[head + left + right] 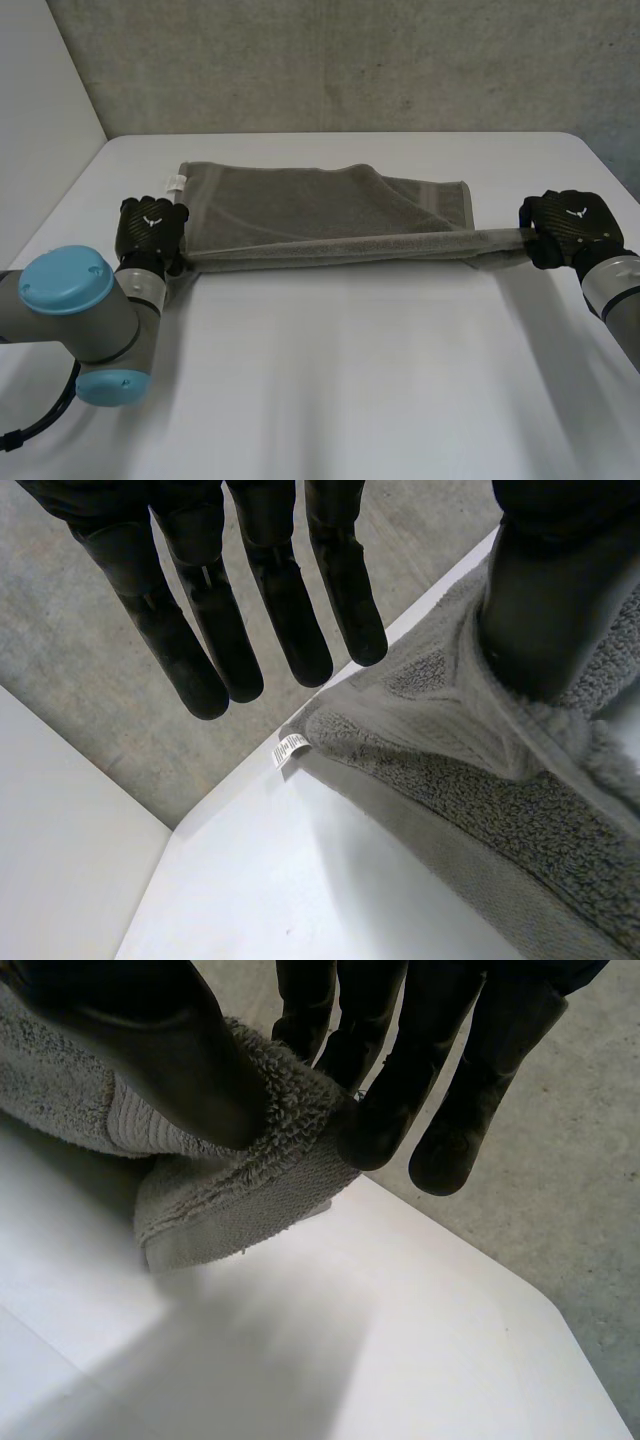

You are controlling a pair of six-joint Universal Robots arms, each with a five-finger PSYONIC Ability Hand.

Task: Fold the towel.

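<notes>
A grey towel [320, 210] lies folded lengthwise across the far half of the white table [350, 380], its near edge pulled into a taut line between both hands. My left hand [150, 230] is at the towel's left end. In the left wrist view its fingers [280, 590] are straight and spread clear of the towel [480, 780], while the thumb rests on the cloth. My right hand [570, 225] holds the towel's right end just past the folded body. There the thumb [170, 1050] and fingers pinch the towel's corner [230, 1180] above the table.
A small white label [176, 184] sticks out of the towel's far left corner, also in the left wrist view as the label [290, 748]. A concrete wall [350, 60] rises behind the table. The table's near half is bare white surface.
</notes>
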